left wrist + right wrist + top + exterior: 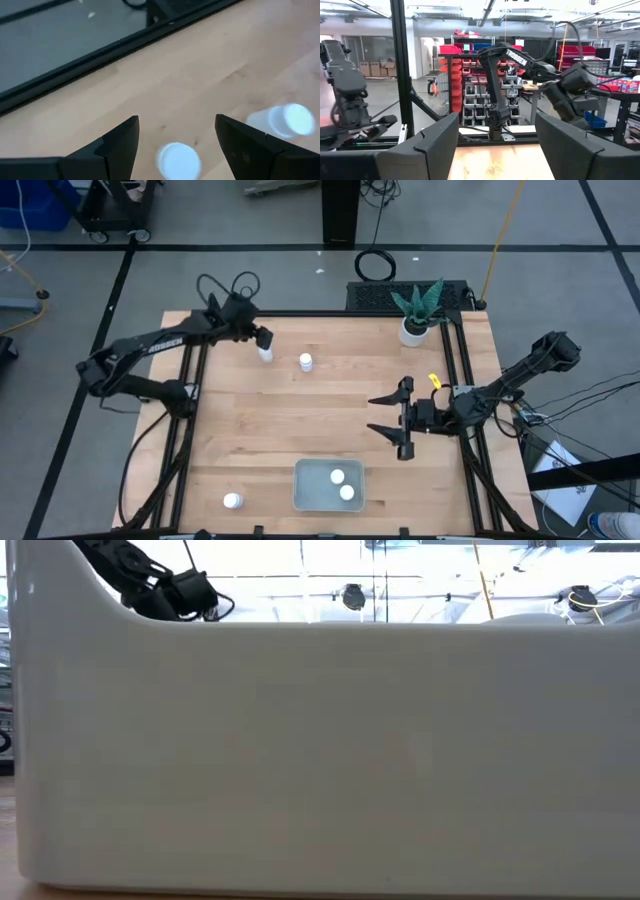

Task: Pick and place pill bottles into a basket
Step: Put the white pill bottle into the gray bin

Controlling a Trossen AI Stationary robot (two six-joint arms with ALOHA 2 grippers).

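Two pill bottles (342, 484) sit inside the basket (305, 492), which lies at the near edge of the counter (330, 410). A third bottle (233, 501) stands just outside it, toward the left arm's side. Two more are well away at the far side: one (306, 361) standing free, the other (265, 354) right under the left claw (262, 338).

The left wrist view settles what the overhead cannot: that claw's fingers (120, 145) are spread wide, with the white cap (178, 160) between them and not touching either, the free bottle (285, 120) just beside.

The right claw (385, 415) hovers high beyond the basket, off to its right, jaws parted and empty. Its wrist view looks level into the room, catching the left arm with "TROSSEN" (518, 56) in white.

The low view is almost wholly blocked by a pale wall, only a bit of dark arm (160, 585) peeking above. A potted plant (418, 315) sits at the far corner beyond the basket.
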